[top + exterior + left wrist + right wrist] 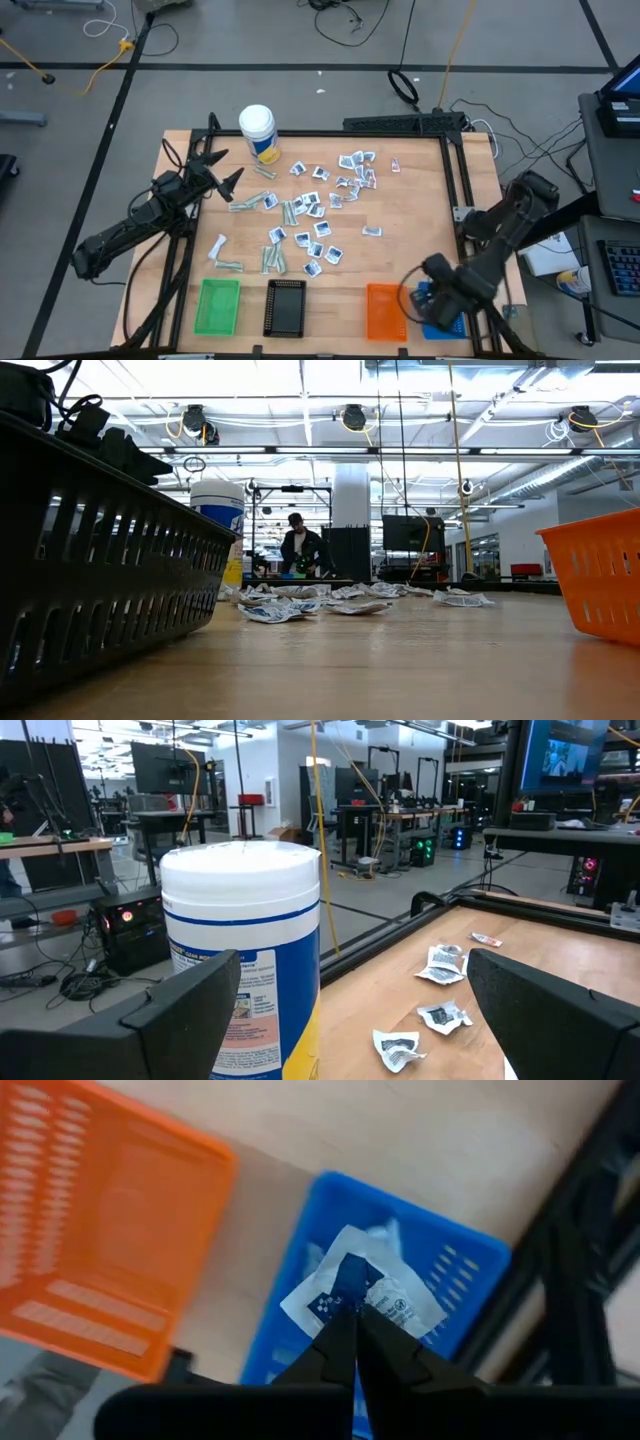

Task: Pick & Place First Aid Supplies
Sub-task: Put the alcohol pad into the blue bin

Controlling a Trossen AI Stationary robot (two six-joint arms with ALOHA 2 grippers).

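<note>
Many first aid supplies (315, 215), white-and-blue sachets and pale wrapped strips, lie scattered flat on the middle of the wooden table. My right gripper (350, 1315) hangs over the blue tray (470, 1270) at the near right corner, pointing down and shut on one white-and-blue sachet (390, 1300). In the high view this gripper (437, 300) hides the sachet. My left gripper (370, 1020) waits open and level at the table's left, next to the white bottle (245, 940). My right gripper pinches the sachet between its two fingertips at the blue-printed patch (345, 1280) near one edge. The fingers come from above, pointing down. The sachet is lifted clear and spreads out below the fingertips, above the blue tray.
Along the near edge stand a green tray (218, 305), a black tray (287, 306) and an orange tray (385, 310), the orange one just left of the blue tray. A black frame rail (462, 200) runs along the right side. A person stands in the room far behind.
</note>
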